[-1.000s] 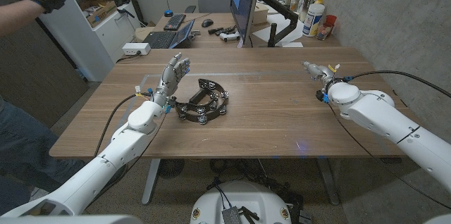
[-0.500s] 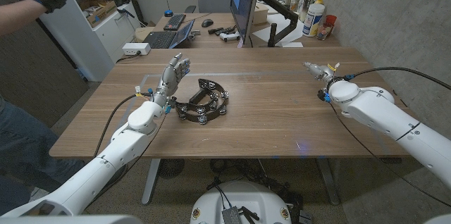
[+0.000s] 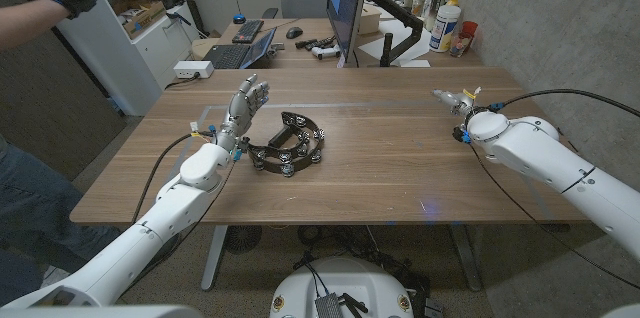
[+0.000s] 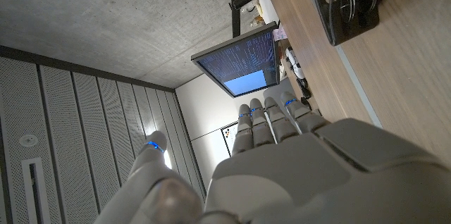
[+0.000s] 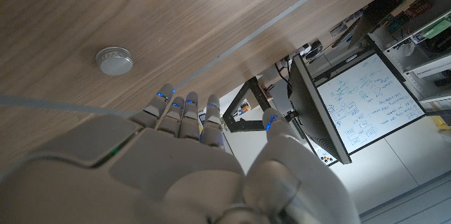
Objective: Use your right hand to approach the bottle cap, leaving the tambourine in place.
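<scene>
Right hand (image 5: 190, 160) near bottle cap (image 5: 115, 60), fingers together, nothing held. Left hand (image 3: 245, 101) raised beside tambourine (image 3: 288, 144), fingers slightly spread.

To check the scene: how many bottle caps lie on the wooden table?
1. The bottle cap lies on the table, just beyond the right hand. Others may be hidden.

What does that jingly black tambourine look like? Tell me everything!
The tambourine is a black half-moon frame, plastic by its look, with small shiny metal jingles set along its rim. It lies flat on the wooden table, just beside the left robot hand, which stands open. Nothing appears to touch it except the table.
</scene>
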`<act>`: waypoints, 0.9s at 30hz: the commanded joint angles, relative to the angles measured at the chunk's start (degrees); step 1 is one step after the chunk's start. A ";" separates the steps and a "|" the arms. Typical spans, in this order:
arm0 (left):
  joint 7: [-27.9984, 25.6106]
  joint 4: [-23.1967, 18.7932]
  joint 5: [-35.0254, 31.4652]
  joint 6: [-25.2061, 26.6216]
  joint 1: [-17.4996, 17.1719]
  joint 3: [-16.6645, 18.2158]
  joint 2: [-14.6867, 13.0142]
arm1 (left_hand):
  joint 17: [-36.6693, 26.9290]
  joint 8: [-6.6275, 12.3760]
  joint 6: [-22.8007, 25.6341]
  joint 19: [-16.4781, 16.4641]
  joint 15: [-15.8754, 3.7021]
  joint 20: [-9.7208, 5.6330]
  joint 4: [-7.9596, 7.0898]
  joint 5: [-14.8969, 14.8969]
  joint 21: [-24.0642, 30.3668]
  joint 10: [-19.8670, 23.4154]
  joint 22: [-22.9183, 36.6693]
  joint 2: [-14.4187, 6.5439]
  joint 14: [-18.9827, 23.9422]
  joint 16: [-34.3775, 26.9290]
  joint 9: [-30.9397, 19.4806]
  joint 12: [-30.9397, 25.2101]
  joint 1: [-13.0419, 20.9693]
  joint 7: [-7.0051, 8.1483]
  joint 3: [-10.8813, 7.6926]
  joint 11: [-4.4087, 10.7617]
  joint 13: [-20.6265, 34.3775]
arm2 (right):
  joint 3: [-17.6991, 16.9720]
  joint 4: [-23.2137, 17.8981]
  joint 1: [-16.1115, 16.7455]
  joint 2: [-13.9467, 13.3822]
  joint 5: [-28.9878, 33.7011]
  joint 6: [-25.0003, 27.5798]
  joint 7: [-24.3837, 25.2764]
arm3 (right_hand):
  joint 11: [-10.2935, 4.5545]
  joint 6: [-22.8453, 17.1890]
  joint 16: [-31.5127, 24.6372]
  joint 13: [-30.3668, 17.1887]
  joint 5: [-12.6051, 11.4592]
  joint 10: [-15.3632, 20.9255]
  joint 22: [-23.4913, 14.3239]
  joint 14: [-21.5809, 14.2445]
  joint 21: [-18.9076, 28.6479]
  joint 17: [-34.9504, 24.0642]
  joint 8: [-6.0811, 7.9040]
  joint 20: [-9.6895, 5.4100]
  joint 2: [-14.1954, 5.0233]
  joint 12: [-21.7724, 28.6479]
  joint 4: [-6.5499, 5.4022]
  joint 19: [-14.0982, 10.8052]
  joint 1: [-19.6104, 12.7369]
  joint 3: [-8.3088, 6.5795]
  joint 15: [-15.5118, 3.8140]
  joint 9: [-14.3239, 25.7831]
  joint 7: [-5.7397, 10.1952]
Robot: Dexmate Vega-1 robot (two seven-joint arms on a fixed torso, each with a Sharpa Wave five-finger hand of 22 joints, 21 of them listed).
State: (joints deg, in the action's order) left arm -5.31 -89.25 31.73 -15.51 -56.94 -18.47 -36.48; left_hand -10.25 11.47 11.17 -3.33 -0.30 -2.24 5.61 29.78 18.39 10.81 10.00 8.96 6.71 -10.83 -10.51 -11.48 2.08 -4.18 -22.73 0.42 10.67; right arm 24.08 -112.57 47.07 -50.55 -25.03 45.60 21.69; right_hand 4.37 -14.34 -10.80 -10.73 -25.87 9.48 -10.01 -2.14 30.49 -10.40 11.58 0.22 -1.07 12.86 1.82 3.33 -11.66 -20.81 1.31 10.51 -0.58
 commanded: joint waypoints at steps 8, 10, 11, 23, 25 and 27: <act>-0.50 -1.67 -0.21 -0.39 -1.23 0.64 -0.64 | -0.23 0.15 0.62 -0.22 0.27 -0.97 0.08 0.50 -0.53 0.54 0.16 -0.25 0.04 -0.23 -0.31 -0.14 0.33 -0.22 0.33 -0.12 0.14 | 1.37 -0.84 -2.67 -1.10 0.64 6.86 -0.79 | -0.57 -0.17 0.20 -0.15 -0.44 -0.13 -0.10 0.55 -0.51 -0.18 -0.02 0.55 0.01 -0.09 0.57 0.59 -0.55 -0.08 0.04 0.28 0.44; -0.53 -1.79 -0.29 -0.39 -1.33 0.64 -0.70 | -0.23 0.14 0.61 -0.23 0.26 -0.95 0.09 0.52 -0.57 0.53 0.16 -0.25 0.08 -0.24 -0.31 -0.14 0.33 -0.24 0.36 -0.14 0.14 | 1.21 -0.93 -2.70 -1.06 0.51 7.42 -0.68 | -0.58 -0.09 0.25 -0.15 -0.47 -0.21 -0.10 0.68 -0.62 -0.17 -0.06 0.66 0.00 -0.12 0.65 0.65 -0.63 -0.10 0.10 0.28 0.52; -0.59 -1.85 -0.32 -0.40 -1.39 0.66 -0.70 | -0.23 0.14 0.60 -0.23 0.25 -0.93 0.09 0.52 -0.58 0.53 0.16 -0.25 0.07 -0.24 -0.31 -0.14 0.34 -0.24 0.37 -0.12 0.14 | 1.25 -0.97 -2.74 -1.24 0.51 7.52 -0.86 | -0.65 0.03 0.28 -0.15 -0.48 -0.29 -0.11 0.78 -0.65 -0.17 -0.12 0.69 0.00 -0.15 0.68 0.66 -0.65 -0.10 0.22 0.28 0.59; -0.84 -3.35 -0.32 -0.56 -2.37 0.97 -0.96 | -0.21 0.24 1.02 -0.89 0.45 -2.34 0.20 0.79 -0.86 0.91 0.17 -0.34 0.59 -0.40 -0.31 -0.26 0.47 -0.67 0.80 -0.59 0.13 | 1.37 -1.14 -3.79 -1.86 0.29 10.36 -1.29 | -0.99 0.21 0.33 -0.17 -0.61 -0.82 -0.15 1.29 -1.26 -0.20 -0.21 1.61 -0.09 -0.33 0.86 1.16 -0.74 -0.09 1.25 0.29 0.65; -0.83 -3.76 -0.46 -0.73 -2.55 0.99 -1.05 | -0.20 0.28 1.19 -1.04 0.39 -2.54 0.23 0.83 -0.88 0.94 0.16 -0.34 0.79 -0.46 -0.31 -0.26 0.49 -0.86 0.87 -0.69 0.13 | 1.43 -0.91 -3.98 -1.75 0.40 10.60 -1.13 | -0.90 0.25 0.33 -0.18 -0.63 -0.82 -0.16 1.36 -1.33 -0.20 -0.23 1.71 -0.09 -0.33 0.90 1.18 -0.77 -0.08 1.36 0.29 0.68; -0.85 -4.15 -0.59 -0.87 -2.67 1.02 -1.09 | -0.20 0.28 1.21 -1.06 0.36 -2.57 0.24 0.86 -0.93 0.96 0.16 -0.34 0.78 -0.44 -0.31 -0.26 0.51 -0.82 0.91 -0.90 0.13 | 1.70 -0.62 -4.30 -1.81 0.59 10.70 -1.29 | -0.88 0.34 0.35 -0.18 -0.65 -0.86 -0.16 1.45 -1.38 -0.20 -0.27 1.90 -0.10 -0.34 0.94 1.17 -0.81 -0.09 1.47 0.29 0.69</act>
State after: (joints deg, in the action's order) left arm -5.99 -91.82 31.41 -16.03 -58.79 -17.68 -37.29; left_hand -10.25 11.47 11.88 -3.55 -0.10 -2.03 5.86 30.44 17.57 11.45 9.99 8.73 6.92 -10.83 -10.51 -11.47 2.31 -4.91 -22.18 -0.22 10.67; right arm 25.20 -113.59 43.94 -52.06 -24.62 54.27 20.68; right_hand 3.68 -14.22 -10.58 -10.80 -26.09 8.79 -10.01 -0.80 29.23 -10.55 11.58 1.86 -1.15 12.86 2.30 4.35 -11.73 -20.81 2.04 10.51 -0.09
